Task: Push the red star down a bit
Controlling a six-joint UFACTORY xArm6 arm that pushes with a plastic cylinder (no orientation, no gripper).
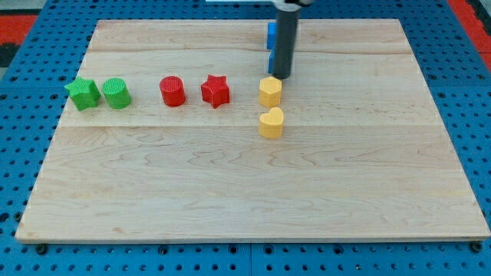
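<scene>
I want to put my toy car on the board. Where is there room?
The whole stretch below the yellow heart is bare, and so is the view's right side. It is crowded along the row from the green star to the red star, and around my tip.

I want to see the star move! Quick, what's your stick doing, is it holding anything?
My tip: holds nothing, no gripper; just above the yellow hexagon block, right of the red star.
</scene>
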